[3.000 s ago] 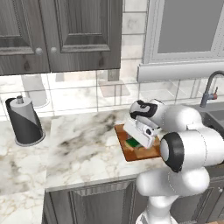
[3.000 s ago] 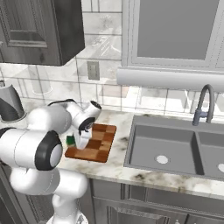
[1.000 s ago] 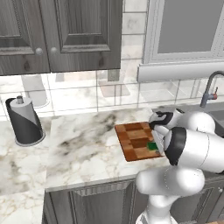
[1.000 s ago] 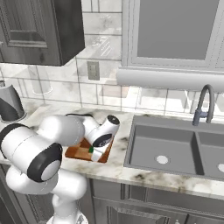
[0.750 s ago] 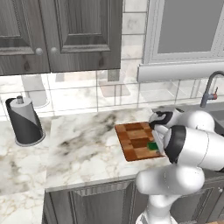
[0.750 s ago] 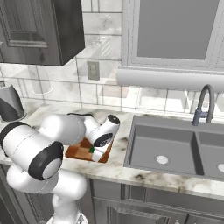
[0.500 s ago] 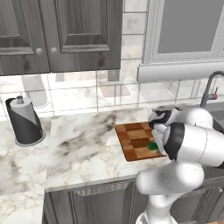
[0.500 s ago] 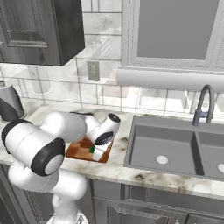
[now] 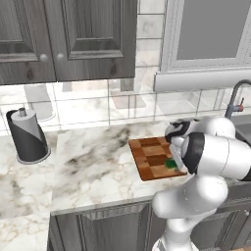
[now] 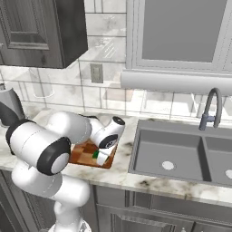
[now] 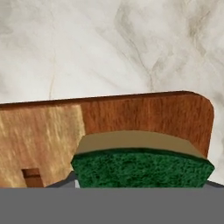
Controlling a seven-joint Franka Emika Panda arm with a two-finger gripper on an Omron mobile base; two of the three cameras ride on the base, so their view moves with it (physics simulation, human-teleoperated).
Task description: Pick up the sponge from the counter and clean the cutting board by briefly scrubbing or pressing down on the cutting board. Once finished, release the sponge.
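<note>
Since 3 seconds ago the gripper [image 10: 100,156], apparently clamping the sponge [image 11: 142,168], slid to the cutting board [image 9: 149,159]'s lower-right corner for scrubbing.

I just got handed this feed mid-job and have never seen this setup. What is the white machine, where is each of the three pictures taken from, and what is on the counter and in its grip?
The white machine is a robot arm on a drivable base. Two pictures come from cameras on that base, behind the arm to its left and right, looking down over it. The third comes from a camera on the hand, looking along the gripper.

The counter is white marble. On it lies a checkered wooden cutting board, and far to the left stands a paper towel roll. A sink with a faucet sits to the right.

The gripper is shut on the sponge, green scrub side facing the hand camera, over the board's corner near the counter's front edge, by the sink.
</note>
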